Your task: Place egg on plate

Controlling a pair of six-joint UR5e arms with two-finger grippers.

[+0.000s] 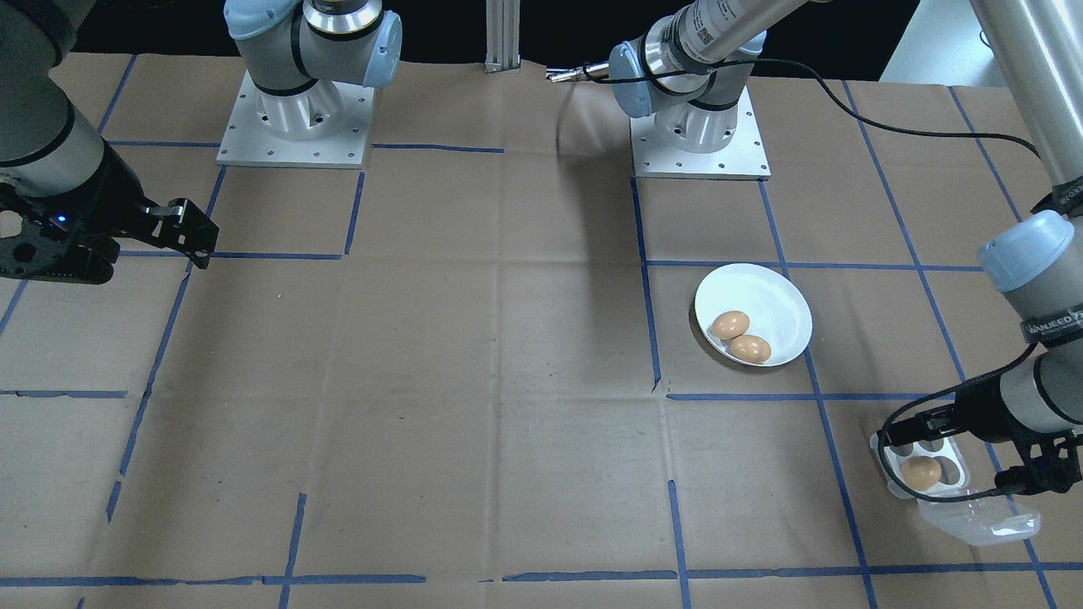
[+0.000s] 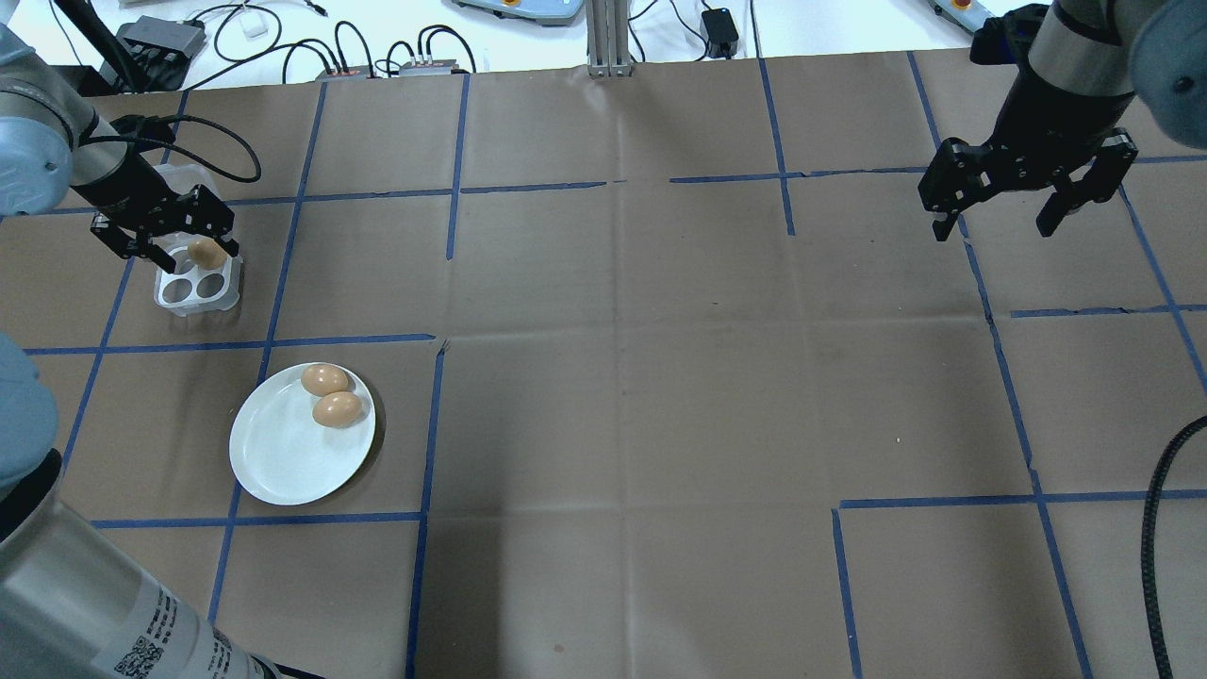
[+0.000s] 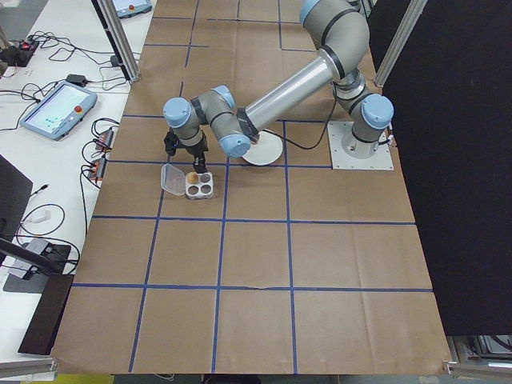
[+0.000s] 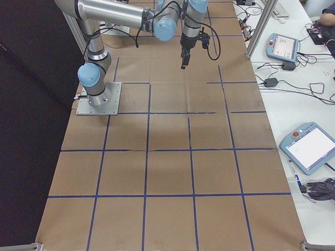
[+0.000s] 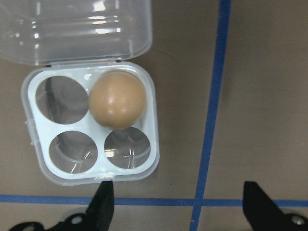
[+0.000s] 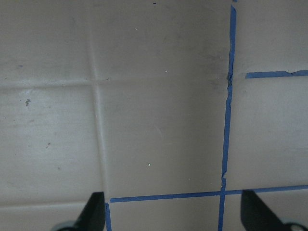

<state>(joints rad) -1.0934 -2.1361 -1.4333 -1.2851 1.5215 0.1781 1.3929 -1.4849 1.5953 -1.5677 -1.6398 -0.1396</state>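
Overhead view, from the robot's side: the plate [image 2: 283, 462] carries two eggs [image 2: 332, 396]; beyond it the left gripper [image 2: 162, 234] hovers spread wide, empty, over the egg tray [image 2: 198, 288] with one egg [image 2: 206, 252]; right gripper [image 2: 1023, 193] spread, idle

Three brown eggs [image 2: 325, 379] [image 2: 338, 409] [image 2: 206, 252], one white plate [image 2: 283, 467], one four-cup egg tray [image 2: 196, 289], two grippers [image 2: 162, 238] [image 2: 1023, 200].

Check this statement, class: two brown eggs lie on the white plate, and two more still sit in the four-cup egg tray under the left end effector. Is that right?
Not quite. The egg tray holds only one egg; its other three cups are empty, as the left wrist view shows. Two eggs do lie on the plate, and the left end effector hangs over the tray.
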